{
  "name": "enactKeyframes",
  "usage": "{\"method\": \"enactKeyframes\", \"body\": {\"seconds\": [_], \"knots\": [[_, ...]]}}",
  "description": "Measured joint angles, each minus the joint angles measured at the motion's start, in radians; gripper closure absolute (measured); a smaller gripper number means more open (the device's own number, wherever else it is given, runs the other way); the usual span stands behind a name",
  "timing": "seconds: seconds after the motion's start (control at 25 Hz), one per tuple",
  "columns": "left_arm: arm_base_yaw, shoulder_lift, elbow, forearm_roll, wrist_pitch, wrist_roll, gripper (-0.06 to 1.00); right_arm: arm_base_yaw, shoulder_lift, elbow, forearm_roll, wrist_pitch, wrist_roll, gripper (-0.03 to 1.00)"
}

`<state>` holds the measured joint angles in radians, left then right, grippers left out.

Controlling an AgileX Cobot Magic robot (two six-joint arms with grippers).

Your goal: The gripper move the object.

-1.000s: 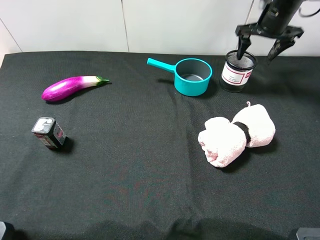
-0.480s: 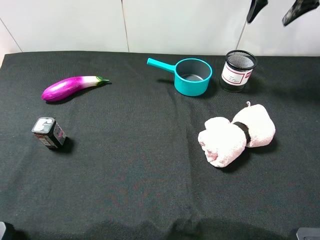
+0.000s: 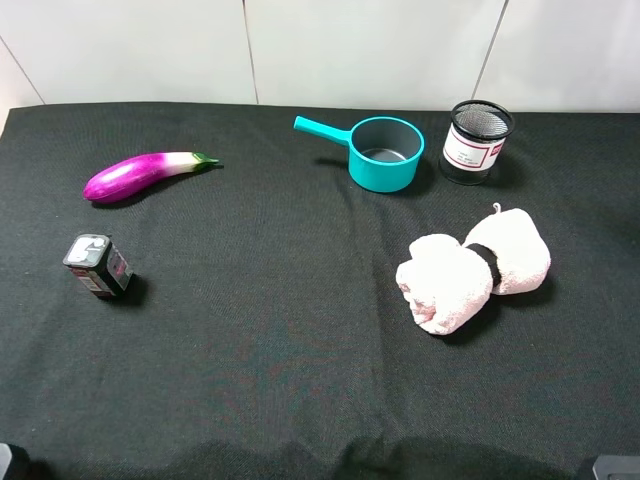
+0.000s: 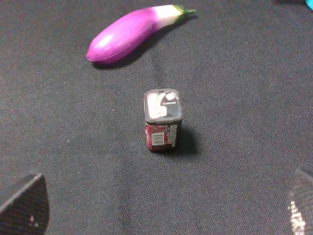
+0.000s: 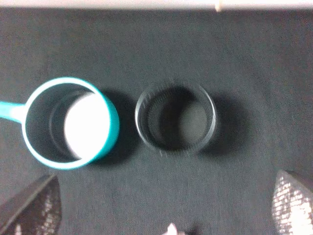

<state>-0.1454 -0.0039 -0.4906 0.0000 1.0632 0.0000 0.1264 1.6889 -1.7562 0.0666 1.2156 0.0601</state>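
Pen cup [image 3: 477,141] stands upright on the black desk [image 3: 300,350] just beside the teal saucepan [image 3: 383,152], with the pink towel roll [image 3: 474,268] nearer the camera; the right tool, over the cup a second ago, has gone from the high view, so the move looks done. From the left wrist, a small box [image 4: 163,119] stands near the eggplant [image 4: 132,32]. From the right wrist, the right tool [image 5: 166,208] hangs released, high above cup [image 5: 176,117] and saucepan [image 5: 68,122].
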Motion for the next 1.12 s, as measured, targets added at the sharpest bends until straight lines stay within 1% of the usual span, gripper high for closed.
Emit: {"method": "enactKeyframes", "body": {"seconds": [0.24,0.48,0.64,1.12], "knots": [[0.0,0.0,0.0,0.0,0.0,0.0,-0.02,0.008,-0.192,0.224,-0.001,0.001,0.022,0.28],[0.0,0.0,0.0,0.0,0.0,0.0,-0.02,0.008,-0.387,0.429,-0.007,0.002,0.064,0.27],[0.0,0.0,0.0,0.0,0.0,0.0,-0.02,0.008,-0.508,0.522,-0.014,0.002,0.064,0.27],[0.0,0.0,0.0,0.0,0.0,0.0,-0.01,0.008,-0.927,0.735,-0.019,0.004,0.064,0.27]]}}
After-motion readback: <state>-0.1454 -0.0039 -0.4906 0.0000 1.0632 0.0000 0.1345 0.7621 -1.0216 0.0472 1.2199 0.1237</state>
